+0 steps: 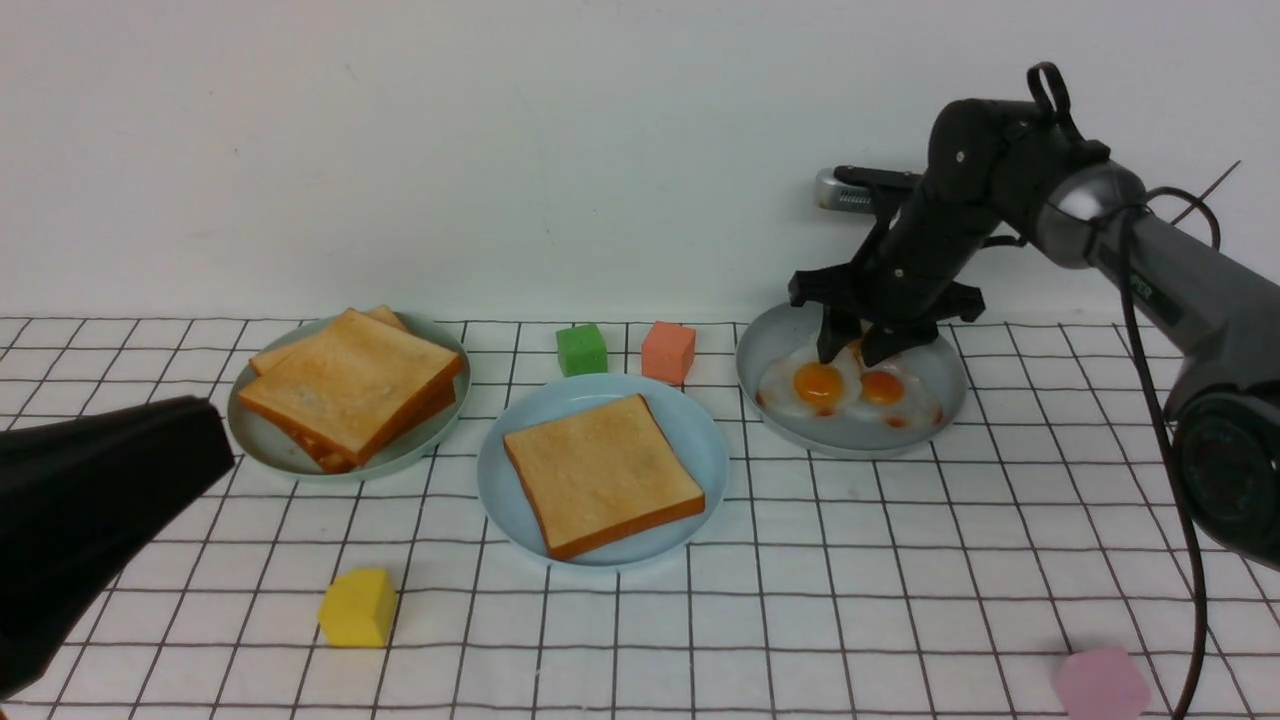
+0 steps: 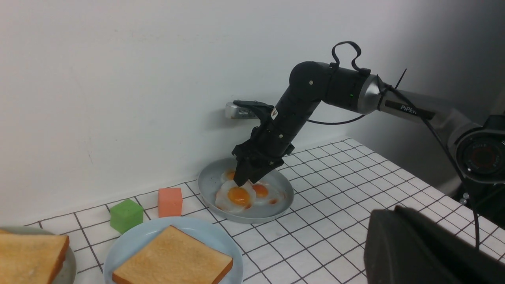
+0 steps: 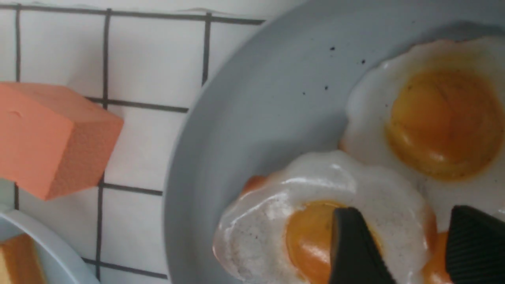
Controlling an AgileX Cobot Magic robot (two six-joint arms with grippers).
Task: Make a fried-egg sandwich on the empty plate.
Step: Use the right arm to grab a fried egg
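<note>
Sky-blue plate [image 1: 692, 418], golden-brown toast [image 1: 600, 470], white cloth [image 1: 900, 560] with black grid

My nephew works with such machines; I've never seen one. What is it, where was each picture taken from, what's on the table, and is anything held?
It is a robot with two black jointed arms, each ending in a two-fingered gripper. One picture looks forward from between the arms; the other two come from cameras on each wrist. On the white gridded cloth sit a light blue round plastic plate bearing one toast slice, a grey-green plate of stacked toast, a second grey-green plate holding glossy fried eggs, and small coloured cubes. The right gripper is open at the largest fried egg, gripping nothing. The left arm sits aside.
</note>
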